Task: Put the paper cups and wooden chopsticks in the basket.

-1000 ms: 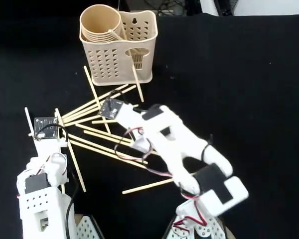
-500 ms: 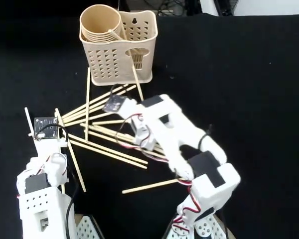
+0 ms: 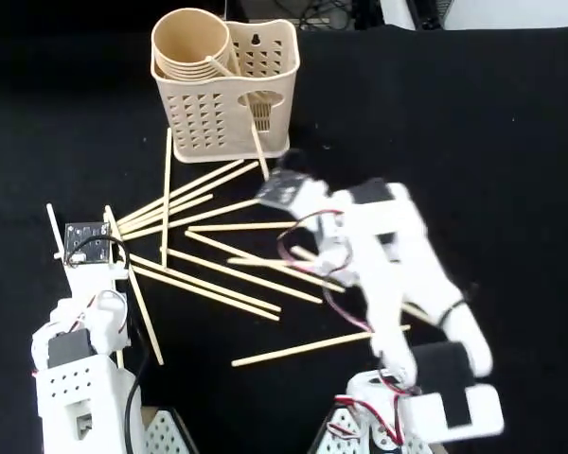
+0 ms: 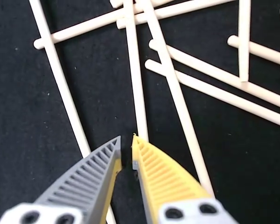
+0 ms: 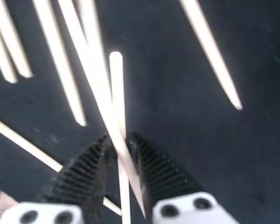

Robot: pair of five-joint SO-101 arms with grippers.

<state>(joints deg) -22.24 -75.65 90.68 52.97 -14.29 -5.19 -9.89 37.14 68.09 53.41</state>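
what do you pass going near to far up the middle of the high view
lone chopstick → pile of chopsticks → basket with cups in it

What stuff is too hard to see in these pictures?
- High view: the paper cups hide part of the basket's inside.
- Right wrist view: blur smears the chopsticks in the right end effector; one or two, unclear.
- Left wrist view: the picture's edges cut off the scattered sticks near the left end effector.
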